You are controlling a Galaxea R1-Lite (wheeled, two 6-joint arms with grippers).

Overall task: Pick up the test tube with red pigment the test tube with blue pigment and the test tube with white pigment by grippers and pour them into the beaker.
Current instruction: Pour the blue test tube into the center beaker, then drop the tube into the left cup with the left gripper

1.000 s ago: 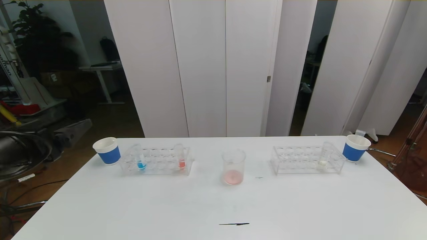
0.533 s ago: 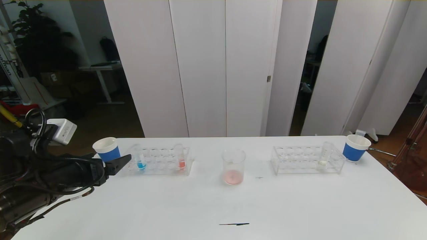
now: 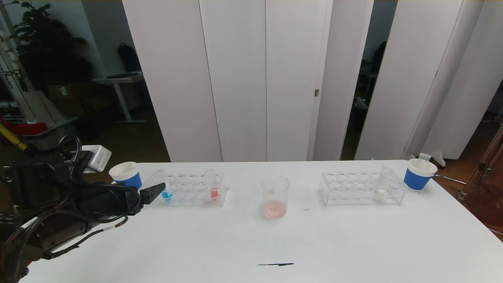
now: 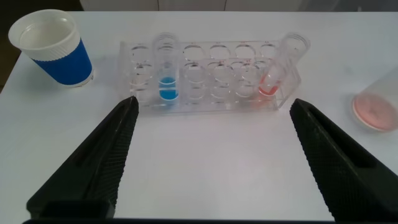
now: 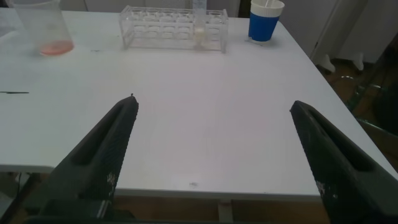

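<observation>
Two clear plastic tube racks stand on the white table [image 3: 251, 239], one toward each end, with a beaker between them. At the far left, the black left gripper [image 3: 155, 191] reaches in above the table edge, its fingers [image 4: 109, 146] spread wide and holding nothing, its tips just short of the left rack [image 3: 184, 190]. Behind it sits a white paper cup with a blue band [image 3: 126, 177], near the rack's left end. In that rack, the test tube with blue pigment [image 3: 165, 188], a small clear round-bottomed tube with bright blue liquid at its bottom, stands near the left end; the left wrist view shows it upright in the front row [image 4: 166, 71]. A clear tube with red liquid at its bottom [image 3: 212, 184] leans at the rack's right end. Next comes the beaker [image 3: 275, 196], clear and straight-sided, standing alone with a thin pink layer on its floor. The right rack [image 3: 359, 188] holds the test tube with white pigment [image 3: 382, 184], tilted near its right end, a cream blob at its bottom. A second blue-banded white cup [image 3: 419, 173] stands just beyond. The right gripper [image 5: 214, 143] hangs low at the table's near right edge, well apart from everything, fingers wide apart and empty.
</observation>
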